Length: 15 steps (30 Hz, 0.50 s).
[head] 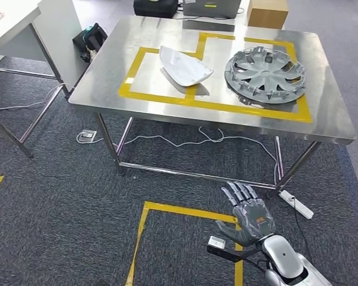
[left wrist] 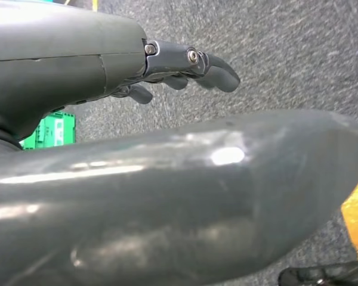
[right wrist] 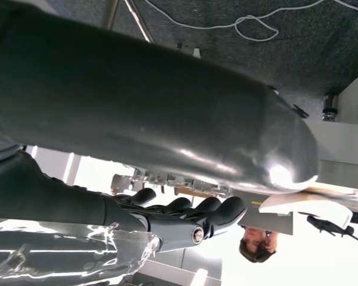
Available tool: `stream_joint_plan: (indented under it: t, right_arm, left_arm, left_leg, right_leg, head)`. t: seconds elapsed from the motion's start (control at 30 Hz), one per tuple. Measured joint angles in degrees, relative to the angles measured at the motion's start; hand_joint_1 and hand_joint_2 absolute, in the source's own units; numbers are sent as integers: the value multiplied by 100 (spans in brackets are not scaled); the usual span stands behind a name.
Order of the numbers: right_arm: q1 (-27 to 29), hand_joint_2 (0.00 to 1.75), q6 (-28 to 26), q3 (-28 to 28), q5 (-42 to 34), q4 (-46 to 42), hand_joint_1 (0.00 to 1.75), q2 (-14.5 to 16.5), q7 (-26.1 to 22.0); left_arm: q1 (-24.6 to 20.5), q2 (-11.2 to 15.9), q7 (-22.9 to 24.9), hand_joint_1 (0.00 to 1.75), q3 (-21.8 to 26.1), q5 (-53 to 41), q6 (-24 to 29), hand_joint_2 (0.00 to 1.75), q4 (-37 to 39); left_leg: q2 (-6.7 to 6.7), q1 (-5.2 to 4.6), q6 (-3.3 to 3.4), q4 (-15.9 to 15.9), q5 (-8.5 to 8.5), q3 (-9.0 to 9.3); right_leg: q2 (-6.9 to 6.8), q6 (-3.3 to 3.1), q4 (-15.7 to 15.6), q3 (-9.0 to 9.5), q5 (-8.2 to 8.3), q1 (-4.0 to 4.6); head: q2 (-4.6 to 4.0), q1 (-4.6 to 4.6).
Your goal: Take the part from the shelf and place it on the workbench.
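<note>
On the steel workbench (head: 330,113) lie a white shell-shaped plastic part (head: 184,65) and, to its right, a grey wheel cover (head: 265,74), both inside yellow tape outlines. My right hand (head: 249,214) hangs low in front of the bench, over the carpet, fingers stretched out and apart, holding nothing. The right wrist view shows the same hand (right wrist: 145,119) with its fingers (right wrist: 191,214) straight and nothing in them. In the left wrist view my left hand (left wrist: 168,179) hovers above grey carpet, its fingers (left wrist: 191,65) extended and bare.
A white table (head: 11,24) stands at the far left, a black bag (head: 90,40) beside the bench corner. A cardboard box (head: 267,12) sits behind the bench. Cables and a power strip (head: 296,204) lie under it. Yellow floor tape (head: 186,210) marks a square. A green crate (left wrist: 51,131) stands on the floor.
</note>
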Motion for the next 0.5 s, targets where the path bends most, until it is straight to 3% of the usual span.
stream_joint_plan:
  t: [0.03, 0.07, 0.1, 0.13, 0.17, 0.2, 0.23, 0.27, 0.3, 0.37, 0.4, 0.43, 0.5]
  right_arm:
    - [-4, 0, 1, -1, -1, 0, 0, -1, 1]
    - [-8, 0, 2, -1, -1, 0, 0, -1, 1]
    - [-9, 0, 2, -1, -1, 0, 0, -1, 1]
    - [-10, 0, 3, -2, -1, 1, 0, -2, 1]
    - [-16, 0, 3, -4, -1, 0, 0, -2, 1]
    - [-30, 0, 2, -11, -1, -1, 0, -3, 1]
    - [-48, 0, 1, -22, -1, -8, 0, -3, 1]
    - [-64, 0, -1, -32, -1, -14, 0, -3, 2]
    - [-77, 0, -2, -40, -1, -20, 0, -4, 2]
    - [-80, 0, -3, -43, -1, -26, 0, -5, 2]
    - [-82, 0, -2, -43, 0, -27, 0, -5, 2]
    - [-81, 0, -1, -42, 0, -28, 0, -5, 2]
    - [-82, 0, 0, -41, 0, -30, 0, -5, 3]
  left_arm:
    - [-1, -4, 0, 0, 1, 0, 1, 0, 1]
    - [-3, -9, 0, 0, 2, 0, 1, 0, 1]
    - [-4, -13, 0, 0, 4, 0, 1, 0, 1]
    - [-3, -15, 0, 0, 6, 0, 2, 0, 1]
    - [-5, -16, 0, 0, 8, 0, 1, 0, 1]
    - [-9, -20, 0, 0, 10, 0, 2, 0, 1]
    - [-13, -25, 0, 0, 10, 0, 3, 0, 0]
    - [-17, -31, 0, 0, 11, 0, 4, 0, 0]
    - [-19, -38, 0, 0, 13, 0, 5, 0, -1]
    - [-14, -41, 0, 0, 20, 0, 7, 0, 1]
    - [-7, -40, 0, 0, 25, 0, 7, 0, 1]
    - [1, -39, 0, 0, 28, 0, 7, 0, 1]
    - [8, -39, 0, 0, 33, -1, 7, 0, 1]
  left_leg:
    - [3, -14, 11, 3, 73, -85]
    - [5, -28, 16, 9, 148, -178]
    - [7, -39, 17, 19, 221, -274]
    - [8, -46, 13, 35, 288, -371]
    - [8, -49, 6, 55, 352, -465]
    - [6, -54, -8, 78, 411, -544]
    - [4, -61, -28, 100, 468, -605]
    - [3, -65, -54, 109, 527, -643]
    - [4, -62, -85, 112, 582, -662]
    - [8, -43, -156, 105, 661, -687]
    - [6, -35, -194, 145, 591, -722]
    - [4, -27, -231, 274, 399, -782]
    - [2, -3, -299, 856, -221, -970]
  right_leg:
    - [1, 4, 414, -49, -230, 4]
    - [1, 0, 743, -51, -314, 10]
    - [1, -13, 911, 21, -254, 20]
    - [2, -31, 885, 185, -105, 34]
    - [2, -53, 657, 452, 37, 51]
    - [2, -79, 258, 803, 47, 72]
    - [1, -103, -224, 1165, -35, 91]
    - [1, -128, -607, 1415, -146, 109]
    - [1, -156, -859, 1552, -251, 127]
    - [-3, -229, -938, 1510, -206, 139]
    - [-7, -277, -940, 1461, -146, 134]
    - [-13, -322, -948, 1403, -69, 122]
    - [-17, -372, -949, 1243, 100, 111]
  head:
    - [0, 4]
    - [0, 7]
    - [0, 5]
    - [0, 5]
    - [0, 5]
    - [1, 5]
    - [1, 4]
    - [1, -1]
    - [1, -1]
    - [1, 7]
    - [1, 10]
    - [0, -3]
    - [0, -32]
